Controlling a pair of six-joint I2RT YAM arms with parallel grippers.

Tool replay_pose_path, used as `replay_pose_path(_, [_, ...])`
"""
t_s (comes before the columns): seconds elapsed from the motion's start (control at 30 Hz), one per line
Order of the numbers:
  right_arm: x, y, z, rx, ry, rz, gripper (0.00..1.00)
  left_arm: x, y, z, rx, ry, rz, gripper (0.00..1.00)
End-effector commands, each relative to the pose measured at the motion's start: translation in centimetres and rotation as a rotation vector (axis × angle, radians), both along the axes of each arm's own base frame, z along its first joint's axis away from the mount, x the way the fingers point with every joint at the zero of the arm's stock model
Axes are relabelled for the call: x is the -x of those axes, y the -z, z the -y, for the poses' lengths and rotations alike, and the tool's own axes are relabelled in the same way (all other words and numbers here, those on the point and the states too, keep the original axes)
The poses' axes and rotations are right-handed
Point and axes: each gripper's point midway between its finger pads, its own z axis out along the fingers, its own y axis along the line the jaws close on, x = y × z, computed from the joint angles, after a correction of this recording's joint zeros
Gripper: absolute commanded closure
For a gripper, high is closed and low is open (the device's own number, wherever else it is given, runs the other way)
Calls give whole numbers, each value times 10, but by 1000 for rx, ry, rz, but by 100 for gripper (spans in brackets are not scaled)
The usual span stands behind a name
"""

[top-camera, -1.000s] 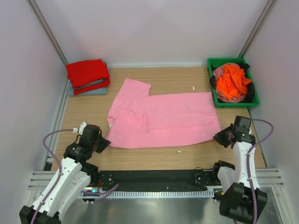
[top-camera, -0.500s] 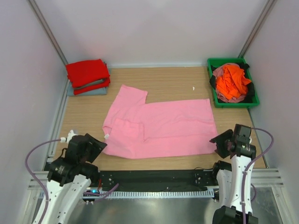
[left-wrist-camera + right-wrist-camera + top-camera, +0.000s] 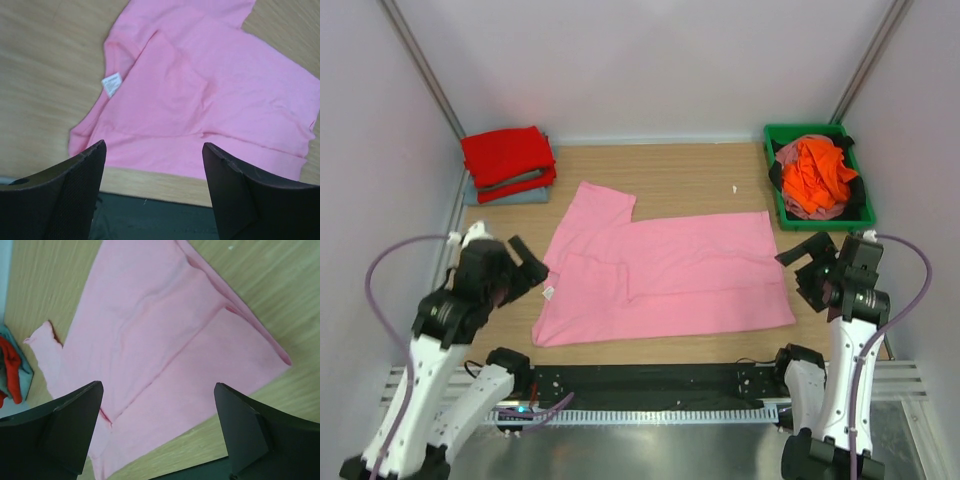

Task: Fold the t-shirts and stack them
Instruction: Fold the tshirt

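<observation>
Left pincer (image 3: pixel 527 262) and right pincer (image 3: pixel 807 270) both wide, empty; pink t-shirt (image 3: pixel 670 270) lies spread flat between them.

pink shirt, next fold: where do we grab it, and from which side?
Probably its far long edge: the pink shirt lies flat, near side already folded over, while one sleeve sticks out toward the back. The left gripper takes that sleeve from the collar end, the right gripper the far hem corner from the right, both coming down steeply, since the cloth hugs the table.
</observation>
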Motion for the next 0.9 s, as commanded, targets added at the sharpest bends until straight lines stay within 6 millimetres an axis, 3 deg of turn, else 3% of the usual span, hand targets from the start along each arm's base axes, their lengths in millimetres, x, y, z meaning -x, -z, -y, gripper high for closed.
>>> replay_pose_path(0.0, [-38, -24, -13, -35, -164, 135, 0, -90, -57, 29, -67, 124, 218, 23])
replay_pose_path(0.03, [-45, -27, -17, -52, -196, 150, 0, -118, -37, 37, -130, 160, 136, 25])
replay_pose_path(0.07, [-49, -27, -18, -57, -215, 155, 0, -140, -59, 41, -144, 163, 177, 26])
replay_pose_path(0.13, [-57, -22, -24, -75, -262, 152, 0, -180, -54, 46, -169, 161, 142, 28])
replay_pose_path(0.17, [-63, -25, -26, -73, -284, 174, 0, -215, -47, 60, -152, 193, 99, 28])
replay_pose_path(0.23, [-68, -22, -31, -72, -312, 177, 0, -255, -44, 61, -134, 184, 87, 30])
replay_pose_path(0.27, [-69, -20, -32, -68, -321, 174, 0, -281, -6, 64, -142, 189, -3, 32])
replay_pose_path(0.3, [-70, -20, -34, -68, -332, 173, 0, -306, -28, 71, -122, 197, 49, 34])
replay_pose_path(0.33, [-72, -18, -37, -66, -347, 168, 1, -323, -17, 68, -121, 190, 23, 35])
replay_pose_path(0.37, [-72, -19, -37, -58, -353, 168, 1, -341, 22, 70, -133, 195, -59, 36])
replay_pose_path(0.4, [-71, -19, -39, -57, -362, 165, 1, -363, 3, 72, -129, 195, -21, 37])
replay_pose_path(0.47, [-70, -20, -43, -40, -396, 166, 1, -385, 12, 71, -140, 194, -34, 37])
replay_pose_path(0.5, [-70, -21, -43, -32, -401, 163, 1, -403, 32, 73, -145, 194, -62, 38])
replay_pose_path(0.7, [-66, -16, -54, -19, -452, 152, 1, -436, 82, 75, -138, 174, -99, 41])
replay_pose_path(0.73, [-66, -15, -54, -20, -454, 148, 1, -435, 95, 74, -140, 169, -118, 41])
replay_pose_path(0.87, [-67, -9, -55, -17, -463, 130, 1, -436, 112, 73, -127, 146, -133, 42])
